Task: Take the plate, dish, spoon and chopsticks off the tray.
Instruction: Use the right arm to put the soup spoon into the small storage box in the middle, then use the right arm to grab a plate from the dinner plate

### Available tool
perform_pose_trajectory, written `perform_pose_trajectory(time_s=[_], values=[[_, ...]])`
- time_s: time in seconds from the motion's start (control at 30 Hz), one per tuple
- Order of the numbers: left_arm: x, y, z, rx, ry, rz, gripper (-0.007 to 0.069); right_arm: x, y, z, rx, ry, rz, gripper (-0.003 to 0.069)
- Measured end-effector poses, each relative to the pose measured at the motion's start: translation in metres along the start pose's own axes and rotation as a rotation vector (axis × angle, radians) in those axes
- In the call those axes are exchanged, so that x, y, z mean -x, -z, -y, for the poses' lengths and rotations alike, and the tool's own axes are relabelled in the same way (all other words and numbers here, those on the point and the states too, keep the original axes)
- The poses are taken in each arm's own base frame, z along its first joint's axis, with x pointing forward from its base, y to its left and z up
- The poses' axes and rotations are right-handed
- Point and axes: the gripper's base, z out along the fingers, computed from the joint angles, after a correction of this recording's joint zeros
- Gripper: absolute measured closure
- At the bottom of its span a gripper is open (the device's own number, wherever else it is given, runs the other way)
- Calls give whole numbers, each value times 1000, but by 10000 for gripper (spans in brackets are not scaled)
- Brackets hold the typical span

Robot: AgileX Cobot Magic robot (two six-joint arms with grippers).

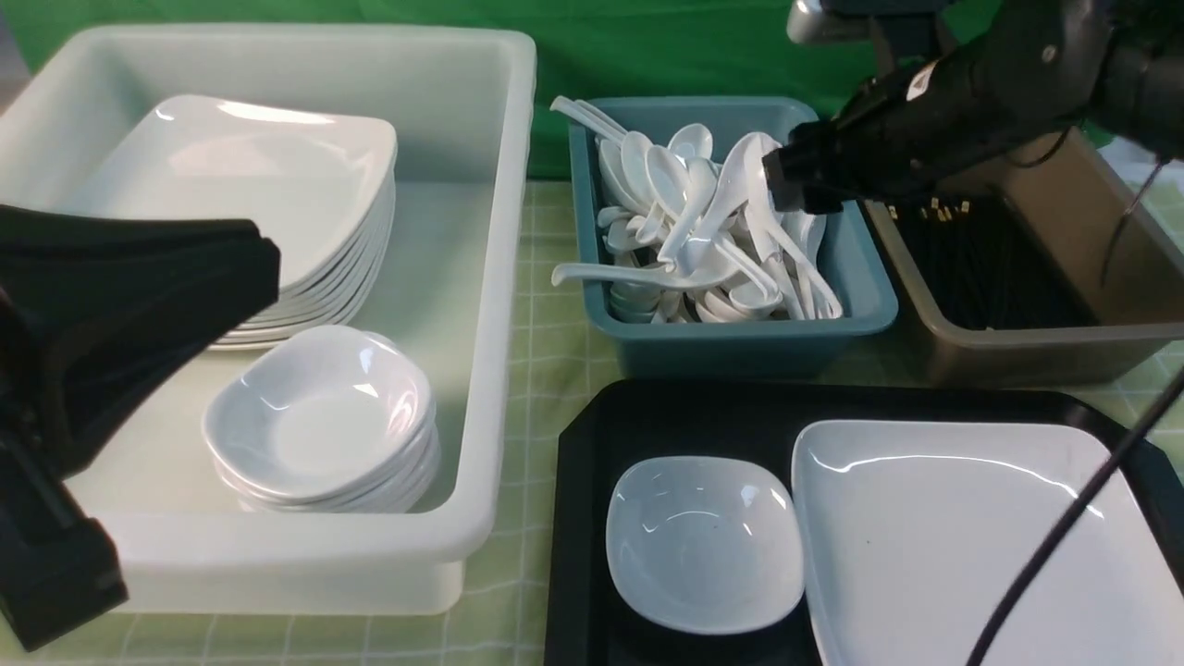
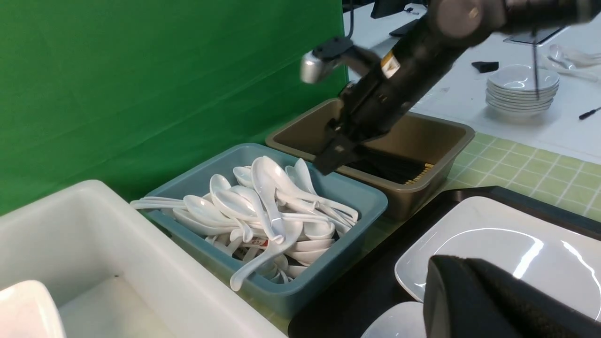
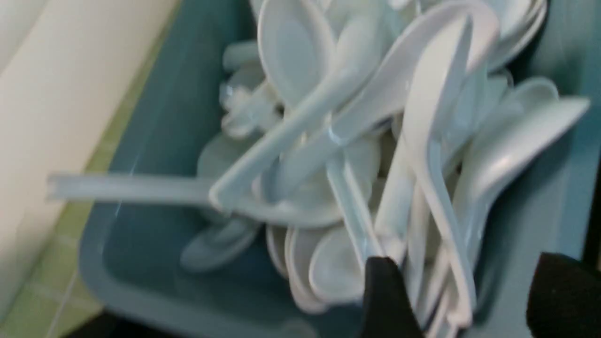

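Dish (image 1: 705, 541), plate (image 1: 971, 536) on tray (image 1: 578, 518): dish leftmost, nearest closed, empty left gripper (image 1: 250, 268); right gripper (image 3: 465, 286) spread, empty, over spoon tub (image 1: 740, 347).

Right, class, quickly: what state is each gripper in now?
Left gripper: closed, holding nothing.
Right gripper: open, over the teal tub.

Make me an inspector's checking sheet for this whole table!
Surface: green checked tablecloth.
Job's things: large white squarish plate and small bluish-white dish sit on the black rectangular tray; no spoon or chopsticks seen on it.
Clutter: big white tub of stacked plates and dishes; teal tub of white spoons; brown tub of black chopsticks.
Grippers: left gripper shut, empty; right gripper open above the teal tub.
Cables: thin black cable crosses in front of the plate.
Surroundings: green backdrop.
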Motion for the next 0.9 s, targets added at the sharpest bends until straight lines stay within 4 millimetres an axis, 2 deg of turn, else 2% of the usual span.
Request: perform_pose_trajectory(time_s=[0.13, 0.17, 0.2, 0.23, 0.37, 0.43, 0.5, 0.63, 0.9], values=[[-1, 0, 0, -4, 0, -6, 608, -24, 48, -19, -18, 67, -130, 282], [-1, 0, 1, -7, 0, -10, 607, -38, 56, -28, -26, 77, -190, 287], [-2, 0, 1, -12, 0, -17, 606, -60, 61, -37, -45, 99, -270, 290], [-2, 0, 1, -12, 0, -18, 606, -66, 62, -41, -49, 114, -285, 291], [-3, 0, 2, -23, -1, -35, 603, -142, 66, -80, -75, 195, -450, 247], [-4, 0, 2, -26, -2, -39, 604, -176, 59, -95, -70, 239, -497, 207], [-4, 0, 3, -28, -4, -43, 604, -199, 51, -105, -70, 279, -510, 184], [-4, 0, 3, -29, -3, -44, 604, -221, 34, -113, -114, 311, -504, 174], [-7, 0, 4, -48, -3, -72, 604, -230, -2, -117, -150, 332, -496, 173]])
